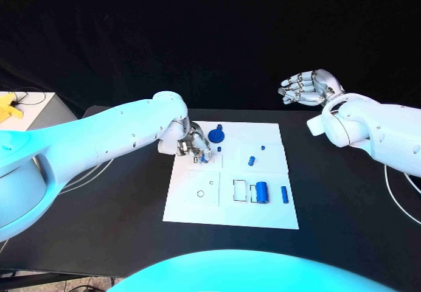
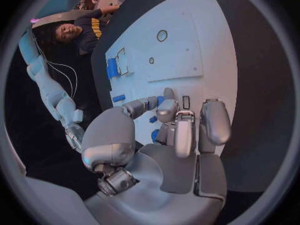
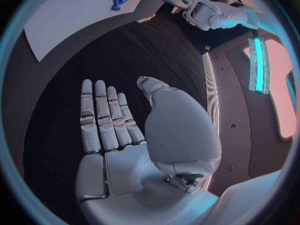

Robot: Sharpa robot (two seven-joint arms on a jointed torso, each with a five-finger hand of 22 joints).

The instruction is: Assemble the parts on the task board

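Left hand [image 1: 194,146], glossy silver, pinches a small blue part [image 1: 201,159] at the flat white task board's [image 1: 198,207] ten o'clock; right hand [image 1: 305,87] hovers empty, fingers apart.

Cyan-tinted light from above, strong sheen on the left arm [image 1: 97,143] in head view. Task board [image 1: 230,207] bright and sharp against the near-black table [image 1: 351,207]; far background lost in darkness. Wrist views heavily fisheyed, edges bent and vignetted, soft at the rim.
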